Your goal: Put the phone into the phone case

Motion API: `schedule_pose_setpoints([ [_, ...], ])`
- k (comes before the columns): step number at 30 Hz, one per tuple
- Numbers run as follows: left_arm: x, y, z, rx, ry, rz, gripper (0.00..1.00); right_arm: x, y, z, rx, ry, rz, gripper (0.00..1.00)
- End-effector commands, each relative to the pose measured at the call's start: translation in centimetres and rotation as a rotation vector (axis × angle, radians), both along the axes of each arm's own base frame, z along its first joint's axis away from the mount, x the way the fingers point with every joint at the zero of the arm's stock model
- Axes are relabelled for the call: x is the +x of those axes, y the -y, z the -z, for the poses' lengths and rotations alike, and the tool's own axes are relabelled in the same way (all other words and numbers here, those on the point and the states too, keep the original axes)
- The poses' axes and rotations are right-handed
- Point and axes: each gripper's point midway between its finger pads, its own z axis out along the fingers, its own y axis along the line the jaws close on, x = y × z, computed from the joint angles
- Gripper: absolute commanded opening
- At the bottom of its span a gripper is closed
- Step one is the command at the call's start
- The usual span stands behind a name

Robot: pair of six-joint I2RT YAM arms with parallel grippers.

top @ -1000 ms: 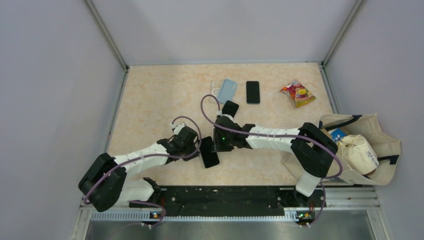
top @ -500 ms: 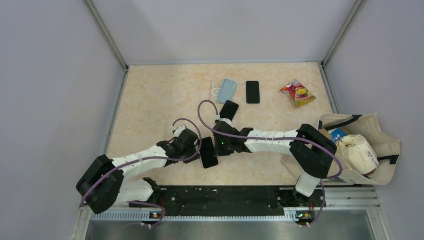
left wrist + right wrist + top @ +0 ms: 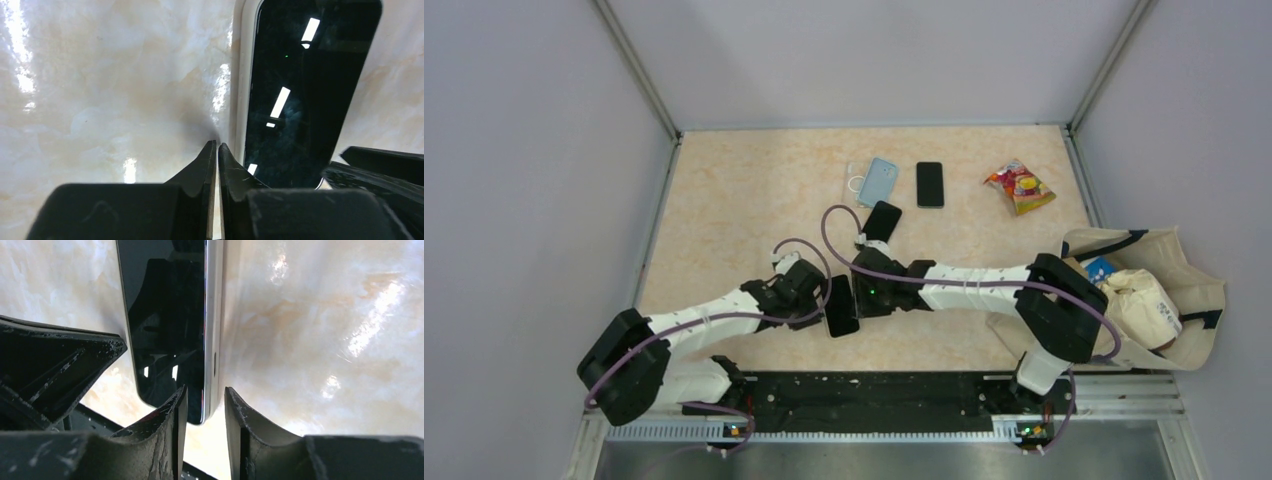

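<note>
A black phone (image 3: 840,306) lies near the table's front edge between my two grippers. In the left wrist view the phone (image 3: 300,90) is just right of my left gripper (image 3: 217,146), which is shut and empty, its tips at the phone's pale left edge. In the right wrist view my right gripper (image 3: 205,396) is open a little and straddles the phone's (image 3: 165,315) silver side edge near its corner. A light-blue phone case (image 3: 882,180) lies at the back, beside a clear case (image 3: 855,182).
Two more black phones lie behind, one (image 3: 882,220) near the right arm and one (image 3: 930,184) further back. A snack packet (image 3: 1020,187) sits at the back right. A cloth bag (image 3: 1159,290) with items lies at the right edge.
My right gripper has moved slightly nearer, at the phone's right edge. My left gripper has edged closer to the phone's left side. The phone has barely shifted.
</note>
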Motion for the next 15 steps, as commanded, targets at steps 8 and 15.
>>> schedule_pose_setpoints([
  [8, -1.2, -0.6, -0.8, 0.024, -0.024, 0.054, 0.1, -1.2, 0.3, -1.5, 0.039, 0.006, -0.036, 0.29],
  [15, -1.2, -0.3, -0.5, 0.013, -0.031, 0.056, 0.08, -2.1, 0.0, -0.5, 0.018, -0.007, -0.059, 0.25],
])
